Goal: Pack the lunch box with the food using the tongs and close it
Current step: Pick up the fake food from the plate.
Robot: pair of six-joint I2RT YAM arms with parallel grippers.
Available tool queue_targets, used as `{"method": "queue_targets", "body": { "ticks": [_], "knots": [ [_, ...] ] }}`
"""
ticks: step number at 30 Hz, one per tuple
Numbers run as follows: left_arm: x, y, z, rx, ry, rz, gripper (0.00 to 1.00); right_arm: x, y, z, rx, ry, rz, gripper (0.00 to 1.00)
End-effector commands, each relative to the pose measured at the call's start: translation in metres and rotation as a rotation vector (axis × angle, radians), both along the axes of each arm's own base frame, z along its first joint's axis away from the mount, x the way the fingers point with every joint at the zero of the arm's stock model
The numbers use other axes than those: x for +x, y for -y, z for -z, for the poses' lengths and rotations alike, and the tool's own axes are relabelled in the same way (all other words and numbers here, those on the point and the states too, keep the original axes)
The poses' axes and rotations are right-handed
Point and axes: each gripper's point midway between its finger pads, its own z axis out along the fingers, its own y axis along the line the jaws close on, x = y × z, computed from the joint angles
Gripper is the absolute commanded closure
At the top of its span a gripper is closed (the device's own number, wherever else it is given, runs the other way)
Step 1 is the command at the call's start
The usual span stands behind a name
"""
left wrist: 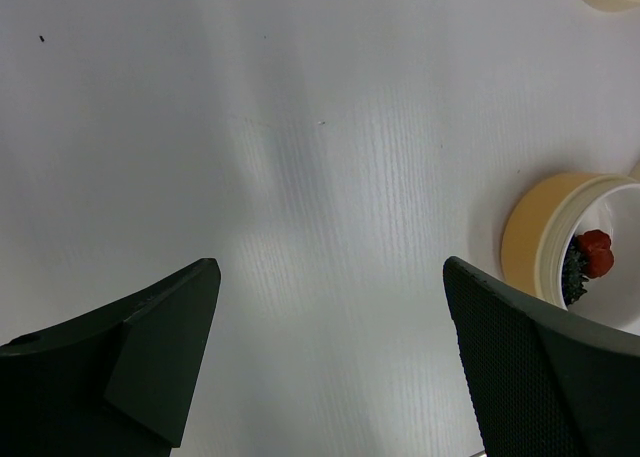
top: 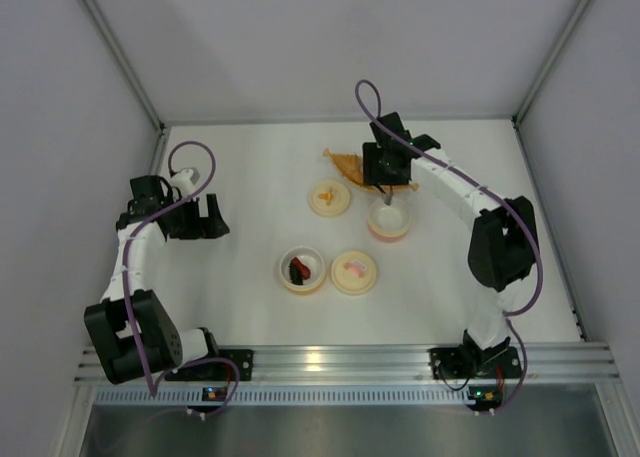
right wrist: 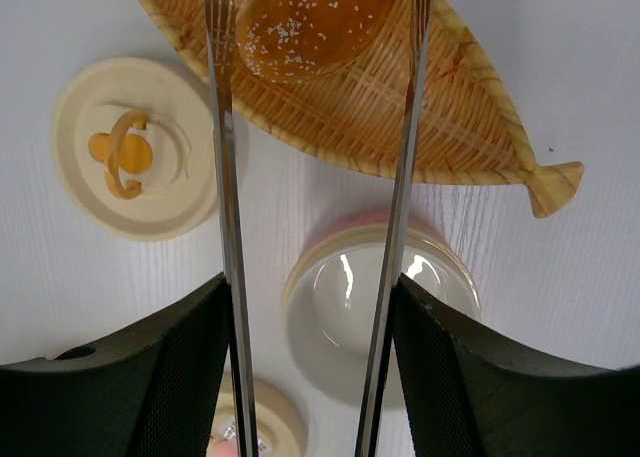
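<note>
My right gripper (right wrist: 310, 285) (top: 390, 172) is closing on the tongs (right wrist: 226, 177), one thin metal arm against each finger. The tongs' arms stand spread, one on each side of the orange-brown lump of food (right wrist: 305, 17), which lies in the woven boat-shaped dish (right wrist: 470, 137). Their tips run off the top of the right wrist view. Below the tongs sits an empty pink lunch box bowl (right wrist: 345, 327) (top: 388, 223). A second, yellow bowl (top: 302, 270) (left wrist: 525, 232) holds the black ridged piece (left wrist: 573, 274) and the dark red piece (left wrist: 597, 252). My left gripper (left wrist: 330, 267) (top: 205, 217) hangs open over bare table.
Two round cream lids lie on the table: one with a yellow motif (top: 329, 197) (right wrist: 135, 152) left of the dish, one with a pink motif (top: 355, 272) beside the yellow bowl. White walls enclose the table on three sides.
</note>
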Motion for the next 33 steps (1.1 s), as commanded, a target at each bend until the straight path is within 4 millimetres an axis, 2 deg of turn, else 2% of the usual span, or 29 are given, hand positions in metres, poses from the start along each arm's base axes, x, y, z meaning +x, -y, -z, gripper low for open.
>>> {"method": "queue_targets", "body": {
  "ticks": [1, 17, 26, 33],
  "knots": [
    [0.008, -0.004, -0.002, 0.012, 0.045, 0.015, 0.02, 0.024, -0.008, -0.024, 0.050, 0.086, 0.025, 0.40],
    [0.010, -0.006, 0.000, 0.004, 0.036, 0.011, 0.02, 0.022, -0.014, 0.001, 0.054, 0.020, 0.013, 0.44],
    [0.010, -0.007, 0.001, 0.008, 0.034, 0.010, 0.02, 0.022, -0.013, -0.004, 0.058, 0.027, 0.008, 0.55],
    [0.010, -0.007, 0.000, 0.011, 0.039, 0.009, 0.02, 0.021, -0.007, -0.017, 0.083, 0.038, 0.003, 0.71]
  ]
}}
